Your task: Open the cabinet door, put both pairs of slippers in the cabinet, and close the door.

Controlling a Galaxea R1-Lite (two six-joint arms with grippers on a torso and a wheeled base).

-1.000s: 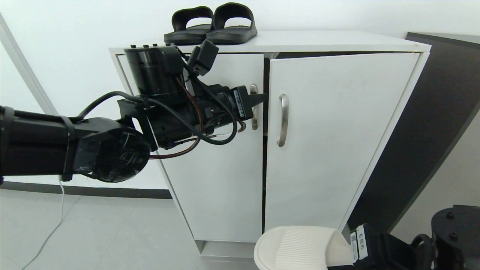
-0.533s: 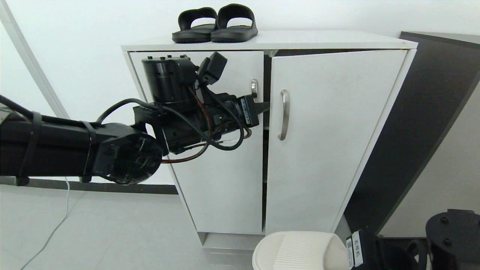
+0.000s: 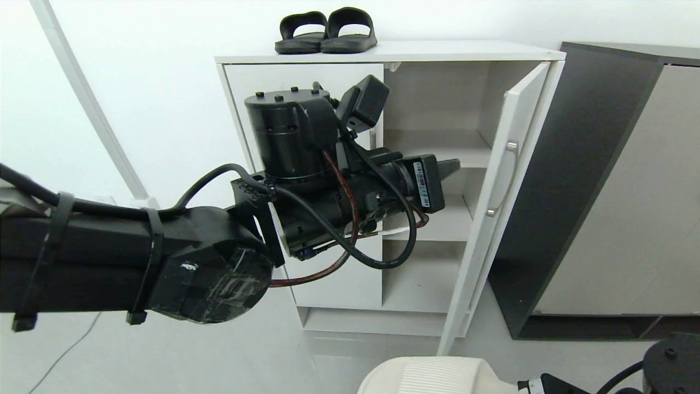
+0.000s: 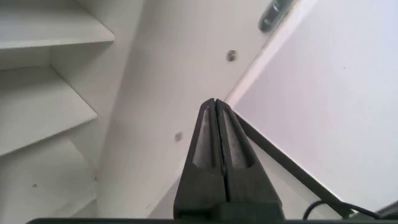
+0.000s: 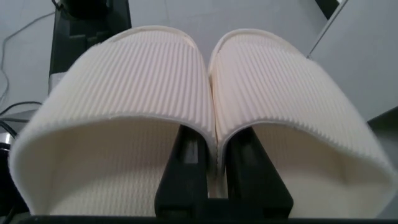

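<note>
The white cabinet (image 3: 306, 87) has its right door (image 3: 511, 180) swung wide open, and its left door is closed. Bare shelves (image 3: 437, 156) show inside. A pair of black slippers (image 3: 327, 33) rests on the cabinet top. My left gripper (image 3: 453, 164) is shut on nothing in front of the open compartment, just left of the door's inner face (image 4: 168, 93); its fingers (image 4: 227, 140) are pressed together. A pair of white ribbed slippers (image 3: 432, 377) hangs low in front of the cabinet, near the floor. My right gripper (image 5: 214, 171) is shut on their adjoining inner sides (image 5: 211, 81).
A dark grey cabinet (image 3: 601, 164) stands right beside the open door. A white slanted rail (image 3: 87, 104) runs along the wall at the left. A thin cable (image 3: 65, 350) lies on the grey floor at the lower left.
The right door has swung from nearly closed to wide open, with my left gripper moving right at its edge. The head camera has pulled back, so the cabinet looks smaller.
</note>
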